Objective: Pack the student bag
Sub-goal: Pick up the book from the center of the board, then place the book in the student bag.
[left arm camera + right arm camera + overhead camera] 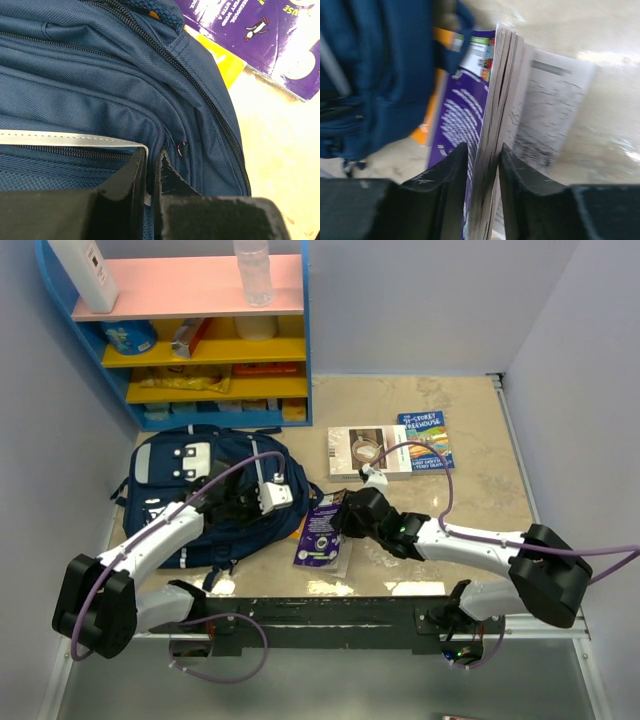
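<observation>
The student bag (190,502), navy with grey trim, lies flat on the table's left side. My left gripper (262,496) rests on its right edge. In the left wrist view the bag (100,75) fills the frame and my left gripper (151,156) is shut, pinching the fabric and grey trim by a front pocket zip. My right gripper (345,518) is closing on the page edge of a purple book (322,532) beside the bag. The right wrist view shows that gripper (482,150) closing around the book (460,115), tilted up on edge, with the bag (375,75) to its left.
Two more books (368,452) (428,440) lie at the back right of the table. A blue shelf unit (200,340) with a bottle (253,270) stands at the back left. A yellow item (225,62) lies under the purple book. Walls close both sides.
</observation>
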Robot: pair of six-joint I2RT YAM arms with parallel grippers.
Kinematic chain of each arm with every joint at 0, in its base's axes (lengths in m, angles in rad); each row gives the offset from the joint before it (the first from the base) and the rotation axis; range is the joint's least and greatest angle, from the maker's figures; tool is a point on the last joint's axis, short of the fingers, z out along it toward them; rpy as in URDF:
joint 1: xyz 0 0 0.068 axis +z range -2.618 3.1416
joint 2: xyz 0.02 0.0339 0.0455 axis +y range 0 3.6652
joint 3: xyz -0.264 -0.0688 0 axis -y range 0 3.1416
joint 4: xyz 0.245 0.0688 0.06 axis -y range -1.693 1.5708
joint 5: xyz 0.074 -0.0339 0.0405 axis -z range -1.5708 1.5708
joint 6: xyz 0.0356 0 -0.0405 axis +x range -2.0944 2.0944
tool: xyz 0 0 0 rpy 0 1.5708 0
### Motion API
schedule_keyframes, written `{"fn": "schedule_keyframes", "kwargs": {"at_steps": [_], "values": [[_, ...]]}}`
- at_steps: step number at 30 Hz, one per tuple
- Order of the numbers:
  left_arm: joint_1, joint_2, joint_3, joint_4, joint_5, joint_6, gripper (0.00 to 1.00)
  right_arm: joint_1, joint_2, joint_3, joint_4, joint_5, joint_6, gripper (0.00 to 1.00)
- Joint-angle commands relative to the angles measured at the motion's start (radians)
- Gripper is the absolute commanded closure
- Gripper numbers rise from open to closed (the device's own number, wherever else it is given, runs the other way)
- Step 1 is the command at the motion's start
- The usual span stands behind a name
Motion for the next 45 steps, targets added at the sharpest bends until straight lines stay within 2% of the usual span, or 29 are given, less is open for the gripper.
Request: {"fn": "schedule_keyframes", "kwargs": {"at_steps": [1,3,7,9,10,11,16,21,23,27,32,35,39,42,44,45], "values": [[-0.034,0.021,-0.050,0.003,0.028,0.026,1.00,0.032,0.026,0.061,0.165,-0.040,0.021,0.64],[-0.034,0.007,-0.053,0.000,0.027,0.026,1.00,0.032,0.048,0.045,0.179,-0.040,0.024,0.64],[-0.034,-0.042,-0.052,-0.023,0.028,0.021,1.00,0.032,0.094,0.031,0.174,-0.035,0.030,0.70],[-0.034,-0.063,-0.027,-0.047,0.030,0.014,1.00,0.032,0.085,0.025,0.151,-0.035,0.030,0.80],[-0.034,-0.091,0.005,-0.081,0.031,0.014,1.00,0.032,0.074,0.024,0.141,-0.018,0.027,0.93],[-0.034,-0.108,0.025,-0.101,0.032,0.015,1.00,0.032,0.039,0.024,0.125,-0.009,0.021,1.00],[-0.030,-0.209,0.227,-0.292,0.038,0.046,1.00,0.030,-0.128,0.094,0.016,0.049,-0.063,1.00],[-0.025,-0.327,0.341,-0.394,0.061,0.086,1.00,0.029,-0.306,0.160,-0.067,0.058,-0.152,1.00],[-0.026,-0.370,0.379,-0.429,0.039,0.098,1.00,0.030,-0.328,0.183,-0.077,0.051,-0.159,1.00],[-0.025,-0.407,0.409,-0.503,-0.005,0.084,1.00,0.030,-0.320,0.225,-0.065,0.017,-0.154,1.00],[-0.025,-0.522,0.393,-0.431,-0.051,-0.003,1.00,0.030,-0.248,0.257,-0.073,-0.021,-0.148,1.00],[-0.025,-0.537,0.398,-0.393,-0.097,-0.052,1.00,0.030,-0.225,0.239,-0.059,-0.041,-0.105,1.00],[-0.025,-0.533,0.386,-0.382,-0.122,-0.078,1.00,0.030,-0.271,0.156,-0.050,-0.037,-0.019,1.00],[-0.025,-0.543,0.366,-0.365,-0.090,-0.089,1.00,0.030,-0.287,0.064,0.062,-0.092,0.036,1.00],[-0.025,-0.542,0.360,-0.348,-0.074,-0.103,1.00,0.030,-0.247,0.047,0.132,-0.124,0.050,1.00],[-0.025,-0.537,0.360,-0.347,-0.067,-0.106,1.00,0.030,-0.178,0.053,0.151,-0.185,0.058,1.00]]}}
